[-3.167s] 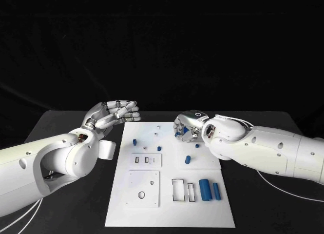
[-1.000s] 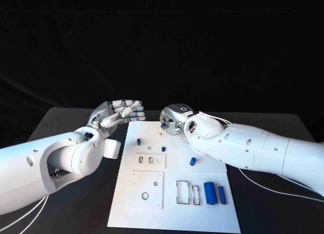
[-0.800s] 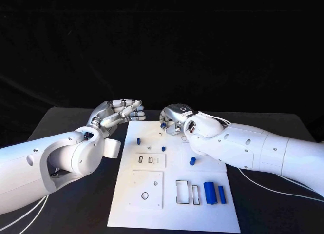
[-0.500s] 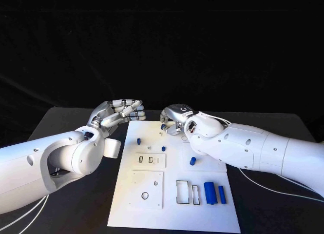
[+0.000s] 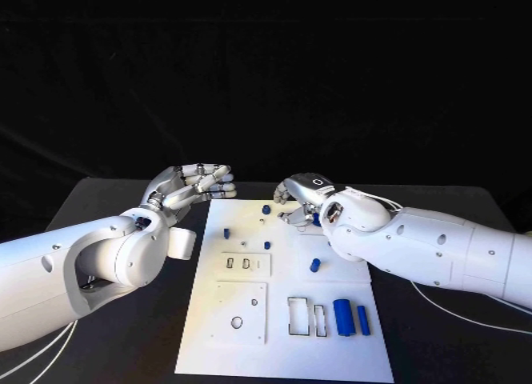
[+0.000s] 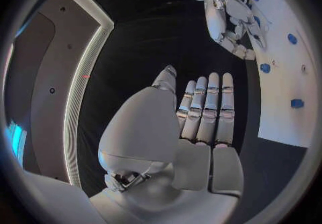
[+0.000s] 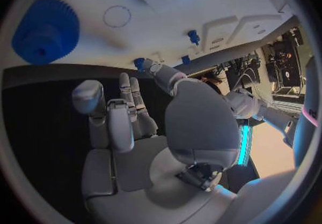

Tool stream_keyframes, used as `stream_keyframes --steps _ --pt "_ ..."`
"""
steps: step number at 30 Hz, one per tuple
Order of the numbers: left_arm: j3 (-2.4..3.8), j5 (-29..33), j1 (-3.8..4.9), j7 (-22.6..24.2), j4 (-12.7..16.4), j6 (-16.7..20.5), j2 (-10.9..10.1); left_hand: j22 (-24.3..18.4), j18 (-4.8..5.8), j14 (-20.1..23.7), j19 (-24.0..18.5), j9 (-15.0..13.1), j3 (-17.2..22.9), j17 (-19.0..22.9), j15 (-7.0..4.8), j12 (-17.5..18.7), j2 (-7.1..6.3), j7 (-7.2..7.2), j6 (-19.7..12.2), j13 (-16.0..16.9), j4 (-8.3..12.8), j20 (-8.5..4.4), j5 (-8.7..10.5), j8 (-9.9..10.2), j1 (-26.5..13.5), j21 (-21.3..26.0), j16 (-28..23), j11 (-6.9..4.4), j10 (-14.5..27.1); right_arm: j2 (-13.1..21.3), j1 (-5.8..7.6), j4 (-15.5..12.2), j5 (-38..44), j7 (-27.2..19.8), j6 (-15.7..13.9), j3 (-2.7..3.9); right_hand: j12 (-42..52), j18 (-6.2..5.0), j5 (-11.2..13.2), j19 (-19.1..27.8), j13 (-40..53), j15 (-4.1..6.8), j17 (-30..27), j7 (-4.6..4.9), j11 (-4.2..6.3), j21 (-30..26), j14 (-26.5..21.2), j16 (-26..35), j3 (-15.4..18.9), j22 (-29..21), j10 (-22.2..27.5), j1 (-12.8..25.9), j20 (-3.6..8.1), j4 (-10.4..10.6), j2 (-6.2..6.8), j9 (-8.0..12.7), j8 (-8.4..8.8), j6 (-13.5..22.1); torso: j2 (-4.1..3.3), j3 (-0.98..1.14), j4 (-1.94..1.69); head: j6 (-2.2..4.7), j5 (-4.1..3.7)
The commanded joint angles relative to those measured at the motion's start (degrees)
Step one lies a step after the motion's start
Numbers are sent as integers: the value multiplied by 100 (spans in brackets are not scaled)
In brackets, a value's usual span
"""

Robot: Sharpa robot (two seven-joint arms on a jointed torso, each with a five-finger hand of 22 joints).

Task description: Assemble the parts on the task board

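The white task board (image 5: 283, 352) lies lengthwise in the middle of the table. My right hand (image 5: 300, 200) hovers over its far end, fingers apart and nothing in it. A small blue part (image 5: 266, 209) stands free just left of that hand. In the right wrist view a blue gear (image 7: 45, 30) lies on the board beyond my fingers (image 7: 127, 106), beside a drawn circle (image 7: 117, 16). My left hand (image 5: 197, 185) is raised off the board's far left corner, holding nothing. The left wrist view shows its fingers (image 6: 208, 106) straight and side by side.
Two small blue pegs (image 5: 226, 233) (image 5: 267, 242) stand near two inset plates (image 5: 241, 262) (image 5: 237, 308). Another blue part (image 5: 315, 264) lies mid-board. Two blue cylinders (image 5: 343, 317) (image 5: 362, 318) lie beside rectangular slots (image 5: 298, 314) at the near right. Black table (image 5: 127, 208) surrounds the board.
My right hand has moved right along the board's far end, away from the small blue part, which now stands uncovered. My left hand has stayed in place.
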State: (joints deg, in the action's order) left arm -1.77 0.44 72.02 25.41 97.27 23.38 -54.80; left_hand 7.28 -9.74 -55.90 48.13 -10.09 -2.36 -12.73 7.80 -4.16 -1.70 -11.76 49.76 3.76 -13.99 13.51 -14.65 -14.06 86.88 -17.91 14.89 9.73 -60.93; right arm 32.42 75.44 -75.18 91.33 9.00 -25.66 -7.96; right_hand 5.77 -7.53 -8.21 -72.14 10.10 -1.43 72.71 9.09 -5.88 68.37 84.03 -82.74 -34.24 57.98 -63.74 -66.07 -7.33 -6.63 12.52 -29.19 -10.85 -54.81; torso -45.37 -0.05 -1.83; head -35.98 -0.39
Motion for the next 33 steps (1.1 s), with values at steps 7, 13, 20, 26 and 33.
stream_keyframes --steps 7,13,20,26,33 --pt "4 4 8 39 -56 -52 1 -9 -53 53 2 -9 -8 -10 2 34 -21 -10 -20 7 3 40 31 41 34 28 -39 14 42 1029 239 -829 -1293 245 226 43 280 104 -101 -203 234 144 309 -47 155 221 325 -189 158 337 -798 147 120 242 210 75 176 170 92 30 131 9 -35" --pt "3 15 8 37 -87 -58 17 -9 -53 53 2 -9 -8 -10 2 34 -21 -10 -20 7 3 40 31 41 34 28 -39 14 42 1348 288 -851 -1740 356 614 46 791 105 -398 -209 857 224 308 -114 254 196 319 -217 1455 385 -1058 -63 196 536 141 76 284 334 111 46 147 2 -45" --pt "2 21 7 37 -110 -65 35 -11 -53 54 2 -10 -11 -12 3 35 -23 -11 -18 7 4 41 37 40 34 29 -42 15 42 1306 286 -640 -1864 420 798 40 2558 127 -518 -304 2633 293 542 -178 346 213 371 -332 2629 566 -565 -809 273 1092 -132 43 314 341 100 54 133 -2 -56" --pt "1 23 6 35 -117 -69 40 -11 -53 54 2 -10 -11 -12 3 35 -23 -11 -18 7 4 41 37 40 34 29 -42 15 42 1142 243 -431 -1837 435 871 27 3734 152 -537 -369 3662 290 793 -174 333 269 416 -435 2822 708 -451 -1049 263 1395 -151 39 334 353 81 53 113 -3 -70" --pt "1 23 6 35 -113 -69 35 -11 -53 54 2 -10 -11 -12 3 35 -23 -11 -18 7 4 41 37 40 34 29 -42 15 42 921 168 -190 -1789 418 879 15 5039 181 -616 -448 4765 282 1122 -174 328 361 478 -552 2888 880 -718 -1237 255 1642 -157 27 322 305 67 63 108 -22 -45"
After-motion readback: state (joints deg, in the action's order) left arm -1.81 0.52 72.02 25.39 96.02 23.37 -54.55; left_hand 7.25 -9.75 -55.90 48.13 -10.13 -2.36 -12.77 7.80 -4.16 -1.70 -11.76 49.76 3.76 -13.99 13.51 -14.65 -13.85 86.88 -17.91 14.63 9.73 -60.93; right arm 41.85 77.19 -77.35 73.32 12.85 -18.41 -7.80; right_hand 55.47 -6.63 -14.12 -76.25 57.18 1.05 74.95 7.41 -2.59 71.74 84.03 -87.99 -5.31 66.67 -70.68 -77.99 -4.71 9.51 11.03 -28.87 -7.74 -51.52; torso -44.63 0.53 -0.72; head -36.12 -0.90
